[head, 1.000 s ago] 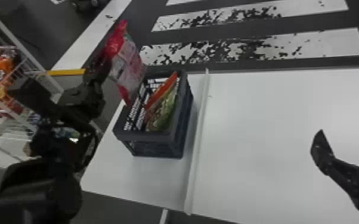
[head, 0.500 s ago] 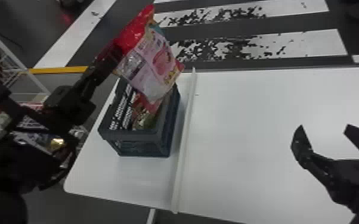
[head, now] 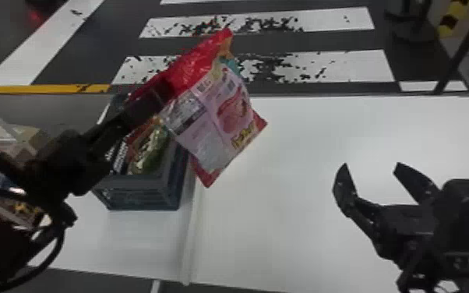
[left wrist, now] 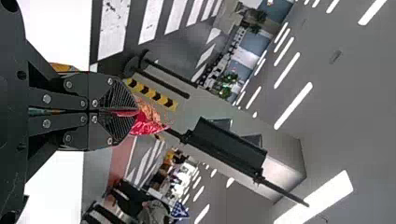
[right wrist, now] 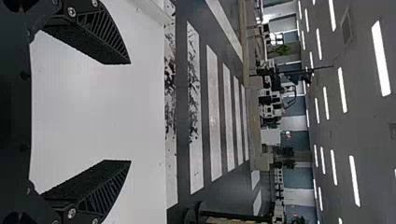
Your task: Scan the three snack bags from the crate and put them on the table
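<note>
dark floor (head: 81, 54) | worn white stripes (head: 342, 70) | yellow line (head: 31, 89) | grey ceiling (right wrist: 364, 123) | bright strip lights (right wrist: 381, 58)

three snack bags (head: 226, 124), one crate (head: 140, 183), one table (head: 276, 226), two tools (head: 371, 163)

The black left arm (head: 68, 159) and glossy red-and-pink snack bag (head: 226, 113) partly hide the blue-grey plastic crate (head: 144, 195); the head view's right edge cuts off the white counter (head: 284, 233).
</note>
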Controlling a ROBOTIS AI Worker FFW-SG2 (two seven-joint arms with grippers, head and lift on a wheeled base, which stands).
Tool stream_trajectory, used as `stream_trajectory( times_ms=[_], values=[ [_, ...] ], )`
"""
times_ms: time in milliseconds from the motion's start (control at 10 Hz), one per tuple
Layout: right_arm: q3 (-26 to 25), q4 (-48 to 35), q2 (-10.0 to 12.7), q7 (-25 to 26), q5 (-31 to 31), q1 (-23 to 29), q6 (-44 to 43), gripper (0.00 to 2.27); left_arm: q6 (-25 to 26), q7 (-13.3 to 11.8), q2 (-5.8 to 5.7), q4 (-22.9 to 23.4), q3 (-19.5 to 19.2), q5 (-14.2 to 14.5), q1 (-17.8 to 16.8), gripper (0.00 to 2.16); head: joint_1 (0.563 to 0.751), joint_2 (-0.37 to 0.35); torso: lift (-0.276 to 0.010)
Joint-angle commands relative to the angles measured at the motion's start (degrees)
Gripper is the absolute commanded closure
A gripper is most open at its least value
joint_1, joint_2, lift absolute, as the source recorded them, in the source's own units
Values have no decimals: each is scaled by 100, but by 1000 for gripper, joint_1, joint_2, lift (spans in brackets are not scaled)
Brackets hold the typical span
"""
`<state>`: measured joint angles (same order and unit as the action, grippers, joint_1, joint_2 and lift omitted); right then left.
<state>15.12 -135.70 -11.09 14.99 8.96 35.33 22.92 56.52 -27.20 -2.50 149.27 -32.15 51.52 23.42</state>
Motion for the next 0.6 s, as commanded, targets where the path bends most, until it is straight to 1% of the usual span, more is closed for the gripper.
stream_trajectory(
  times_ms=[0,100,200,300,400,500],
  values=[
    [0,8,19,31,-8,0,-63,130,22,-101,188,-337,535,-371,110,2135,695,115,-94],
    [-9,0,19,74,-17,0,-134,130,5,-128,258,-618,921,-687,154,2135,695,90,-94],
    [-9,0,19,101,-26,0,-186,130,-48,-303,250,-970,1167,-801,154,2135,695,60,-94],
    [-17,0,19,101,-26,0,-186,130,-101,-435,241,-1348,1484,-1153,40,2135,695,30,-94],
    [-17,0,19,101,-26,-9,-204,130,-118,-664,241,-1831,1677,-1232,-154,2135,695,4,-94],
    [-61,0,10,101,-8,-26,-204,130,-136,-778,250,-2262,1844,-1232,-365,2135,695,-7,-94]
  ],
)
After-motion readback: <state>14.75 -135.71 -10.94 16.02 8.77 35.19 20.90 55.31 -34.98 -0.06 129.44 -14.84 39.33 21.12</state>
